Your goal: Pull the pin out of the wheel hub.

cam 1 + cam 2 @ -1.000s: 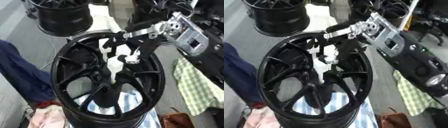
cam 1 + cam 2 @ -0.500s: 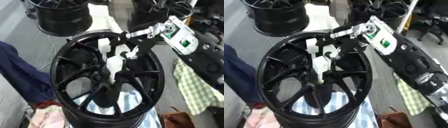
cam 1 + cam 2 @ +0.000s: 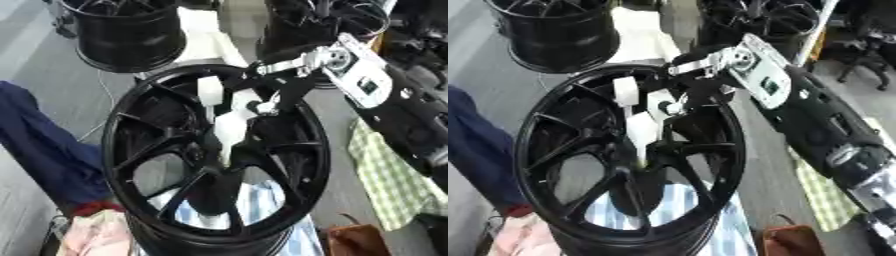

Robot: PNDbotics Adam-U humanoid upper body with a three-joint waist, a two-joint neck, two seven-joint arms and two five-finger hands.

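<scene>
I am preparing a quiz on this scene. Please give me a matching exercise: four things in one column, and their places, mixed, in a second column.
Things:
1. wheel hub
2. right hand
3. checked cloth
4. second black wheel

Places:
A. far left, behind
B. right side, under the arm
C. centre of the view
D. at the hub's upper middle, by the white piece

Pairs: 1-C, 2-D, 3-B, 4-A

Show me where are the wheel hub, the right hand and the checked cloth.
wheel hub [image 3: 118,150], left eye view, on its left rim.
right hand [image 3: 278,95], left eye view, on the black fingers.
checked cloth [image 3: 389,185], left eye view, on its middle.
</scene>
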